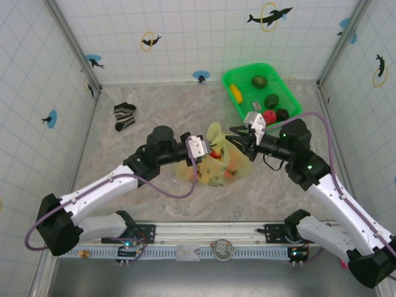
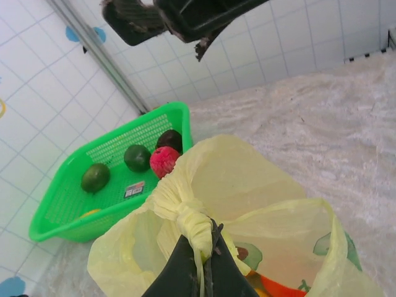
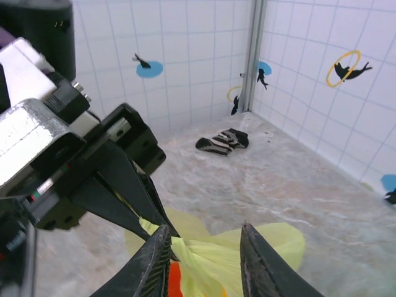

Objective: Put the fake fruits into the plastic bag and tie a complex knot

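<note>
The pale-yellow plastic bag (image 1: 216, 168) lies mid-table with orange and red fake fruits (image 2: 278, 286) showing through it. Its handles are twisted into a knot (image 2: 189, 213). My left gripper (image 2: 207, 247) is shut on the twisted plastic just below that knot, and in the top view it (image 1: 207, 148) sits at the bag's left top. My right gripper (image 3: 204, 247) stands open, with bunched yellow plastic (image 3: 210, 263) still beyond its fingertips, directly facing the left gripper's fingers (image 3: 114, 185). More fruits rest in the green basket: red (image 2: 164, 162), dark brown (image 2: 170, 139) and green (image 2: 94, 177).
The green basket (image 1: 247, 69) stands at the back right, close behind my right gripper (image 1: 238, 136). A striped black-and-white sock (image 1: 124, 115) lies at the back left. Tiled walls close in the table on three sides.
</note>
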Robot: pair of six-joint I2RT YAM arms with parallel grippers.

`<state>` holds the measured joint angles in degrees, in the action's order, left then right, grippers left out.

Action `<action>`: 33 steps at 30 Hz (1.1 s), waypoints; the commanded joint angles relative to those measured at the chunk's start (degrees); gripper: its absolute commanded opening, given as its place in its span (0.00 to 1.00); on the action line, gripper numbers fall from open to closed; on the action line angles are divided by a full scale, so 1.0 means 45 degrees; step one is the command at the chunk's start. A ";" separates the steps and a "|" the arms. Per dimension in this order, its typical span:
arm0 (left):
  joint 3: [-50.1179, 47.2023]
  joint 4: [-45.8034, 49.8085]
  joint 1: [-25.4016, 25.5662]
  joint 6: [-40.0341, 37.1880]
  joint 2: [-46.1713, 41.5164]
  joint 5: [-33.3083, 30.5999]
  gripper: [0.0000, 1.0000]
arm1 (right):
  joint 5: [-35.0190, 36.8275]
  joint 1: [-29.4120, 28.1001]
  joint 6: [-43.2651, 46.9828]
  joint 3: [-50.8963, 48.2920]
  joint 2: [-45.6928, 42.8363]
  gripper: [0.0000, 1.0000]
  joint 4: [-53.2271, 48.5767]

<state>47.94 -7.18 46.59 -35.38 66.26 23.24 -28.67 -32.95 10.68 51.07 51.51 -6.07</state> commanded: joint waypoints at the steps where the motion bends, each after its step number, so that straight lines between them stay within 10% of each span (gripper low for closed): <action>1: 0.0049 0.0385 0.0064 -0.1539 -0.0036 -0.0073 0.00 | -0.0007 0.0047 0.3243 0.0240 0.0342 0.34 -0.1152; 11: -0.0232 0.0570 0.0077 -0.2207 -0.0210 0.0610 0.00 | -0.0305 -0.0924 0.9293 0.2278 0.2306 0.43 -0.4450; 33: -0.0390 0.0599 0.0077 -0.2549 -0.0398 0.1436 0.00 | 0.0872 -0.1485 1.0730 0.2159 0.4162 0.38 -0.3089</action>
<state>46.85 -4.78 46.48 -45.19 65.58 26.37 -25.43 -39.44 58.13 62.08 69.52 -24.01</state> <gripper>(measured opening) 0.047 0.388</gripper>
